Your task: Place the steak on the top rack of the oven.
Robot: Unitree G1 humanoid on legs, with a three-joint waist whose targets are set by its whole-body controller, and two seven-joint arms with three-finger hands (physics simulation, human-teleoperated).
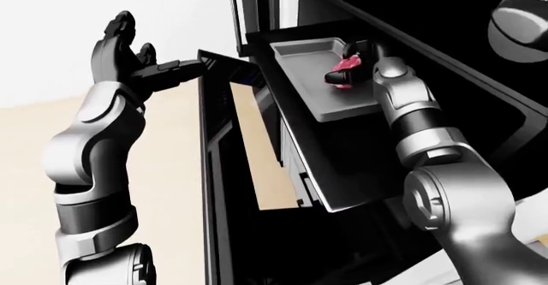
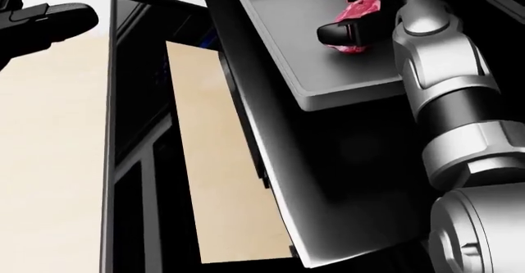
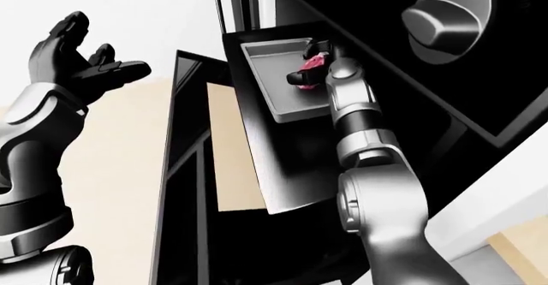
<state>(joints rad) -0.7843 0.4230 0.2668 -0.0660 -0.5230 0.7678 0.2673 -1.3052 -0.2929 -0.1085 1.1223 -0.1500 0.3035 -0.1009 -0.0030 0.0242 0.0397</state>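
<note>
Steak (image 2: pixel 364 7) in right hand (image 2: pixel 349 30), black fingers clamped on it, low over gray tray (image 2: pixel 328 76) near its right edge. Placing step. Next: let go, pull arm out. Left hand (image 3: pixel 81 67) up, fingers apart, empty.

Head view: the right hand (image 2: pixel 352 24), black fingers closed round the red steak (image 2: pixel 364 8), over the grey tray (image 2: pixel 328 76) at upper right, the black oven door (image 2: pixel 135 156) at left, and a left-hand fingertip (image 2: pixel 49 18) at upper left.
</note>
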